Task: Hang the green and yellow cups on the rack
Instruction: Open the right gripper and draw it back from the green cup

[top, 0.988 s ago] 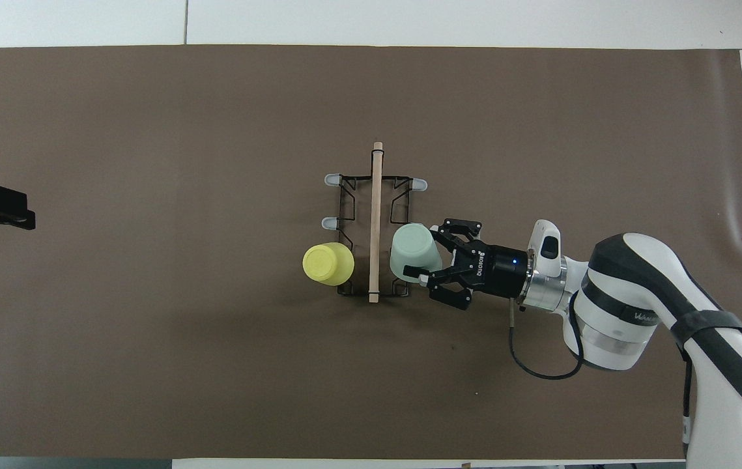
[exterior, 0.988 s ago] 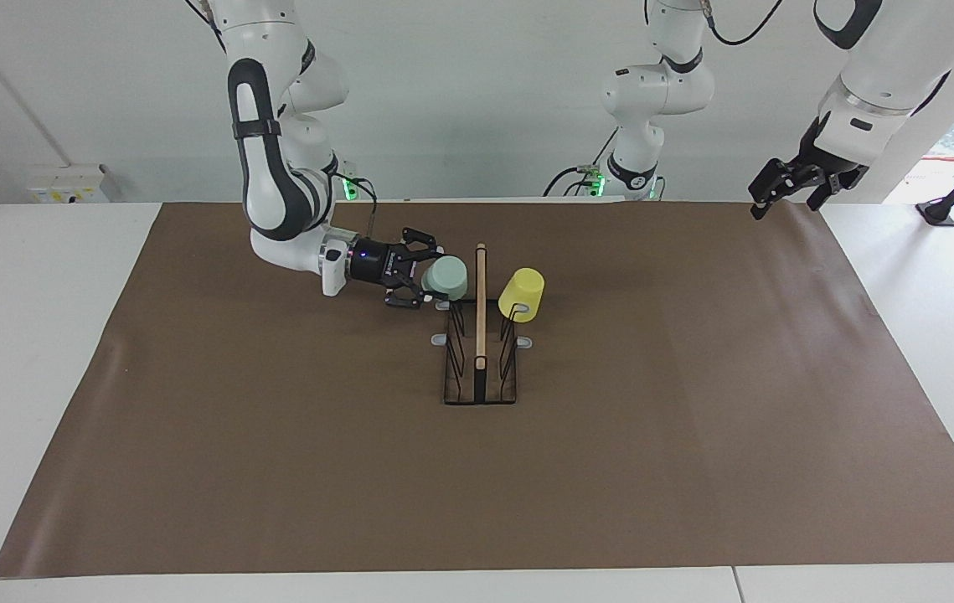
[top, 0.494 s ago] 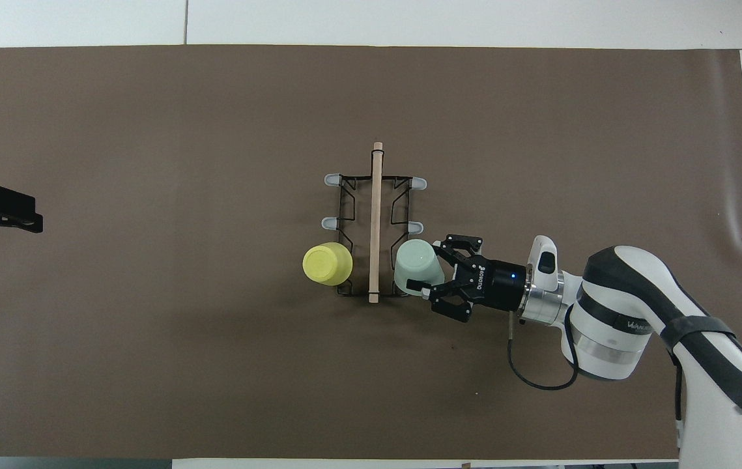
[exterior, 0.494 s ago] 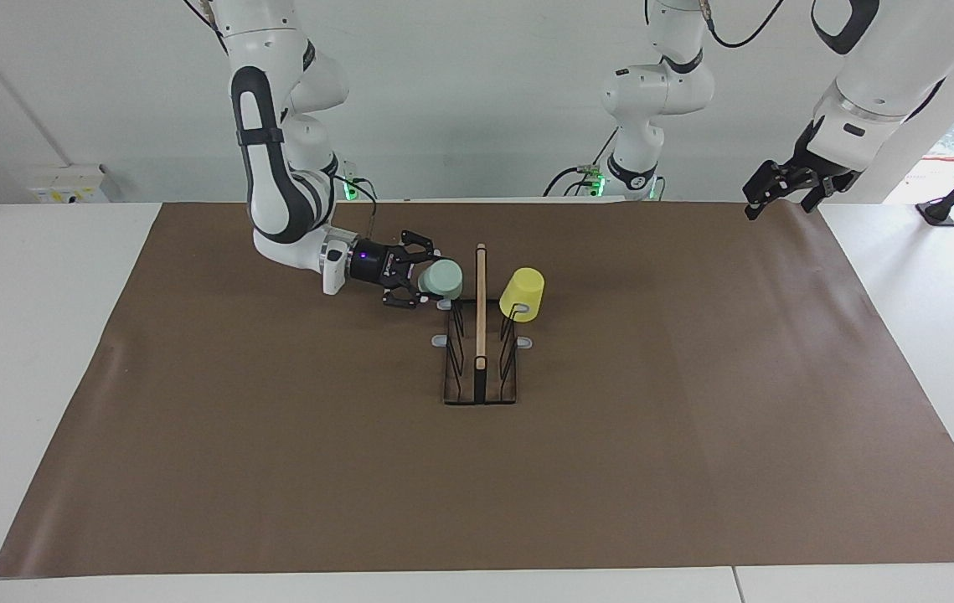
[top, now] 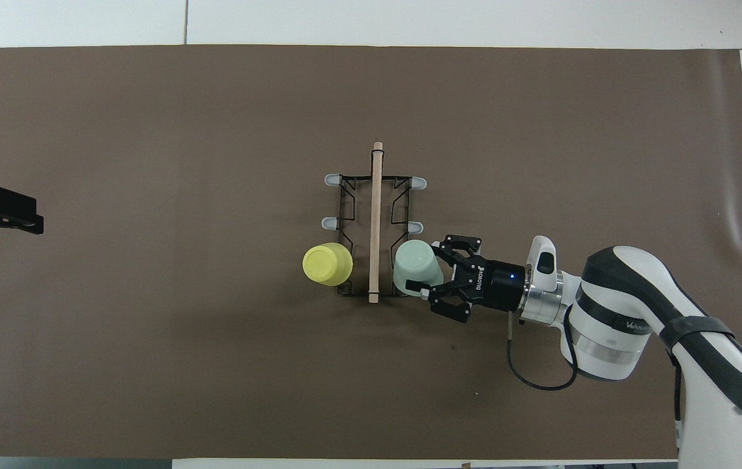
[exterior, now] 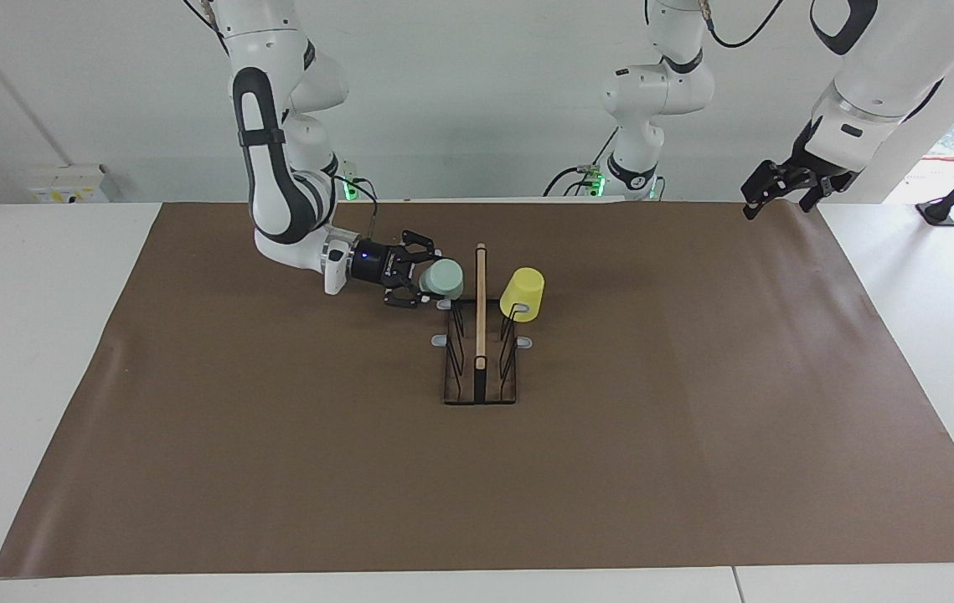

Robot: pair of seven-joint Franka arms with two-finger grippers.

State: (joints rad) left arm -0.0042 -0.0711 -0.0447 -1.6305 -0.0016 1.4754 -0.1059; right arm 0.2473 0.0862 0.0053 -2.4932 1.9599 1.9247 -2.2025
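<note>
The black wire rack [exterior: 481, 335] with a wooden centre bar stands mid-table; it also shows in the overhead view [top: 375, 221]. The yellow cup [exterior: 523, 293] hangs upside down on the prong nearest the robots, toward the left arm's end [top: 327, 264]. My right gripper [exterior: 425, 285] is shut on the mint green cup [exterior: 445, 279] and holds it tilted at the matching prong toward the right arm's end [top: 415, 266]. My left gripper [exterior: 774, 199] waits open and empty over the mat's edge at the left arm's end [top: 37, 218].
A brown mat [exterior: 275, 461] covers most of the white table. Four grey-tipped prongs of the rack farther from the robots are bare [top: 415, 227]. My left arm's base [exterior: 636, 167] stands at the table's robot-side edge.
My right gripper has carried the green cup nearer to the robots along the rack and lower, to the nearest prong. The left gripper has hardly moved.
</note>
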